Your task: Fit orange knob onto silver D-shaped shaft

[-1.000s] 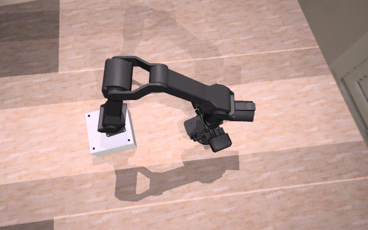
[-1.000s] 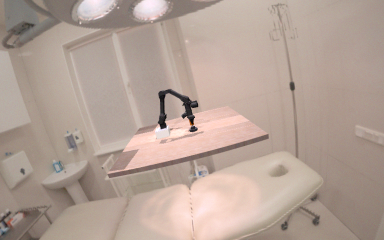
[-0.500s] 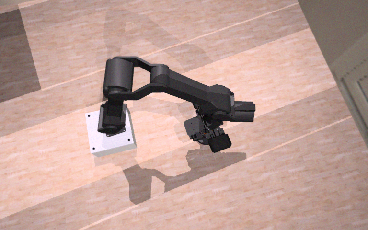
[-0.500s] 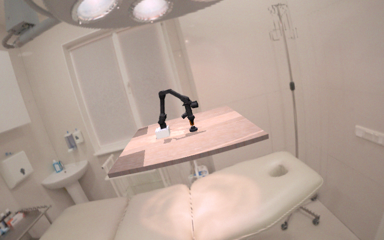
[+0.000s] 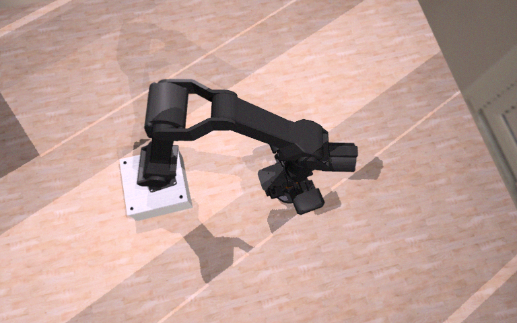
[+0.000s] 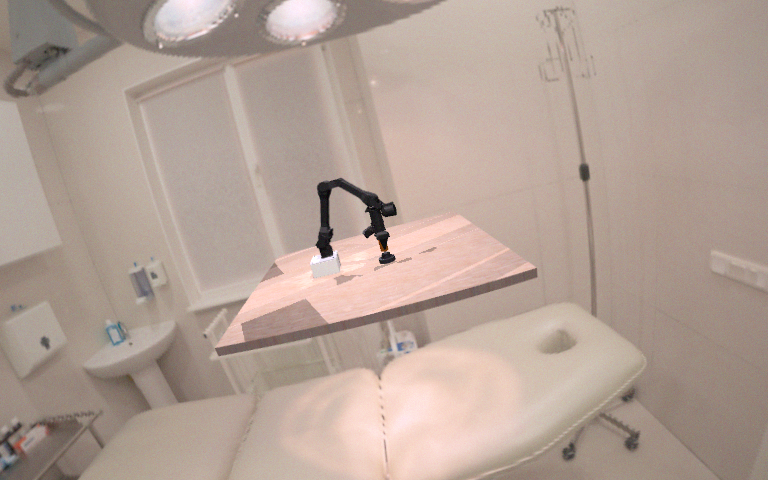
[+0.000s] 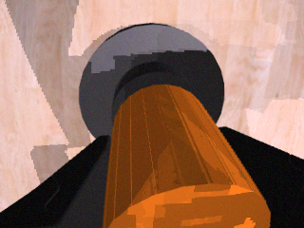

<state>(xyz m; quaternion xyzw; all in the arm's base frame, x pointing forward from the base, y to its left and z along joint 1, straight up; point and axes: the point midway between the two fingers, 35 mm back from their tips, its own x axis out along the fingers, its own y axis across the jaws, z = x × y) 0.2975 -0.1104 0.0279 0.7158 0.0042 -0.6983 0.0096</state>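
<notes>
Claw: the gripper [image 5: 291,186] [image 6: 384,240] is held partly open, closed firmly on the orange knob [image 6: 381,248] [image 7: 176,142].
Knob: it is gripped between the fingers, above the round pedestal [image 5: 283,198] [image 6: 386,258] [image 7: 104,95]; whether it touches cannot be told.
Shaft: it is hidden beneath the knob.
Step in hand: alignment of the flats over the shaft, it is judged.
Next move: a small twist may be needed, then a straight press down below the claw; release is left until the knob is seated.
</notes>
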